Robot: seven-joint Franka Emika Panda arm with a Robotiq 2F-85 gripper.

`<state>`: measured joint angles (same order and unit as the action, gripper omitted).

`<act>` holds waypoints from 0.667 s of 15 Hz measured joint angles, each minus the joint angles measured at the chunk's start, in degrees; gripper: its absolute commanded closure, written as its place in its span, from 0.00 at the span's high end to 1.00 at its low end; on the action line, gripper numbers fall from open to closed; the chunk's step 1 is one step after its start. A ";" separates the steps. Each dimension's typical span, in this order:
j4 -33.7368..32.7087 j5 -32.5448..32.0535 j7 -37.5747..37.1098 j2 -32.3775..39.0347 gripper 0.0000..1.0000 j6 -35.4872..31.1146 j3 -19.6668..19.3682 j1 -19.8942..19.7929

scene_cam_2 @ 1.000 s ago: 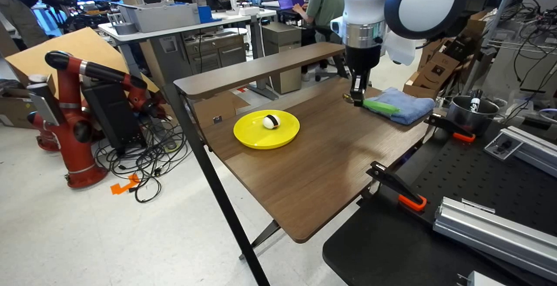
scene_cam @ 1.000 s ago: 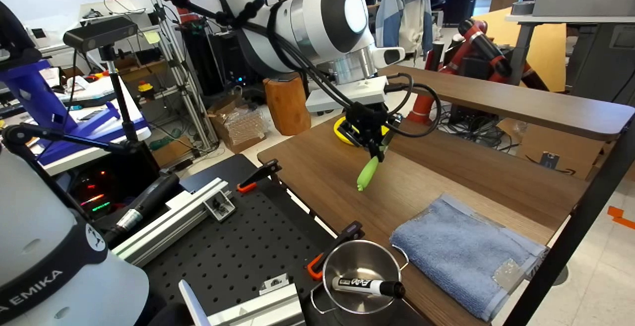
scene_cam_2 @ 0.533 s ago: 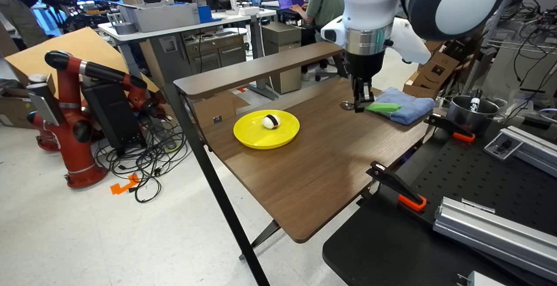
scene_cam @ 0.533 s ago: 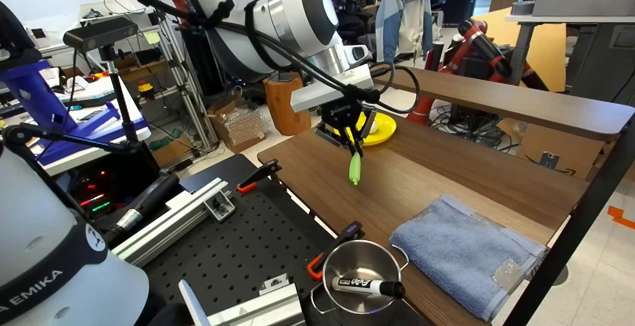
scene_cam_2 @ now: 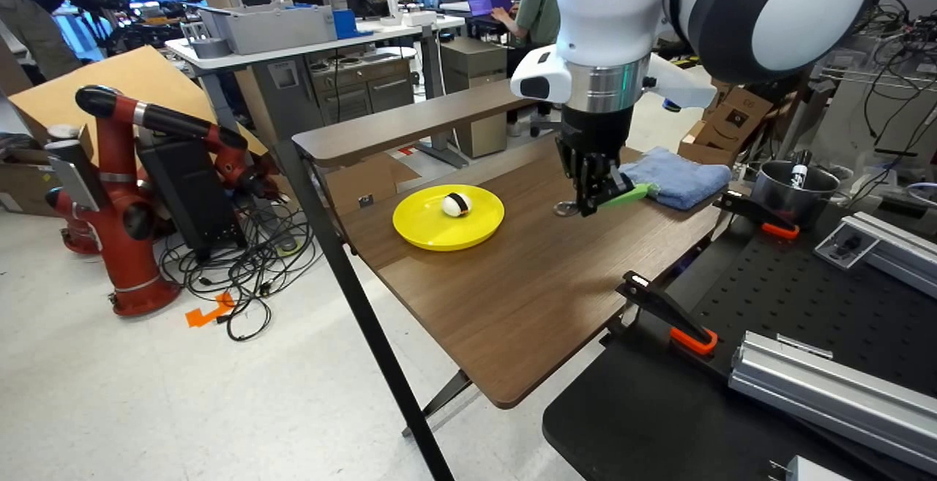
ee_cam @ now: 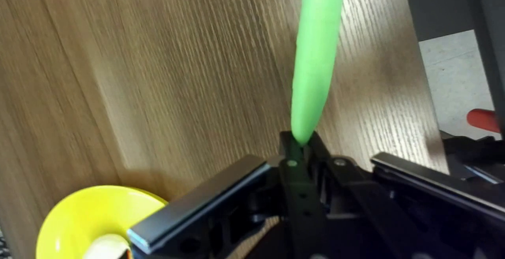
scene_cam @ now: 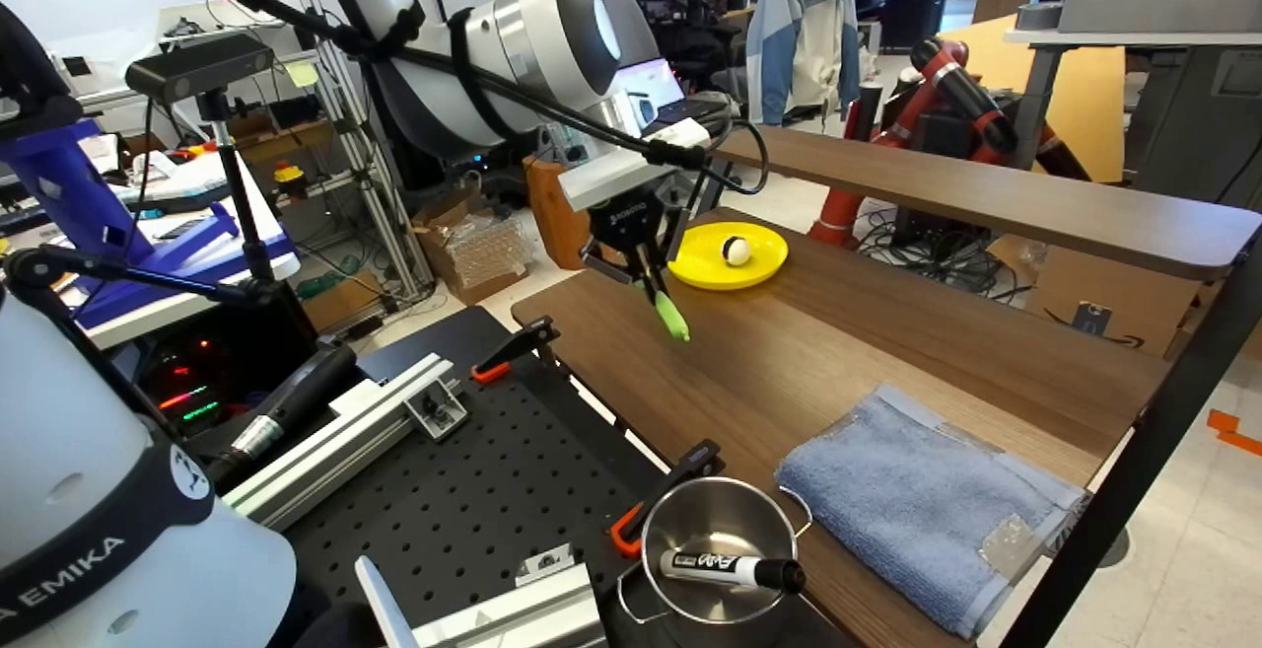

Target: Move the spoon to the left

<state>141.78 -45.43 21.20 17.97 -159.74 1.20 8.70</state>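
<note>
The spoon's lime-green handle sticks out of my gripper, pointing down and right in an exterior view. My gripper is shut on the spoon and holds it above the brown table. A round metallic end shows on the far side of the fingers, apparently the spoon's bowl. In the wrist view the green handle runs upward from between the closed fingertips. The part between the fingers is hidden.
A yellow plate with a white-and-black ball stands near the gripper. A blue towel lies at the table's other end. A metal pot holds a marker. Clamps grip the table edge. A raised shelf runs behind.
My gripper and the spoon have moved left in an exterior view, and the spoon has turned from pointing down-left to down-right. The plate, earlier mostly covered by the gripper, now shows.
</note>
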 measured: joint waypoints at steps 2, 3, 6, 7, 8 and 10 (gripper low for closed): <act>0.54 0.48 5.63 0.04 0.02 0.18 2.43 -1.15; 0.62 1.02 8.66 0.17 0.02 0.46 3.56 -1.73; 0.12 4.44 18.99 1.02 0.02 2.14 6.33 -2.87; -0.38 6.09 22.60 1.46 0.02 3.37 7.35 -3.25; -1.04 7.85 26.33 1.99 0.02 4.81 8.42 -3.56; -2.91 10.78 33.05 3.18 0.02 8.42 10.07 -3.69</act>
<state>138.87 -34.65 54.25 21.15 -151.32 11.27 5.01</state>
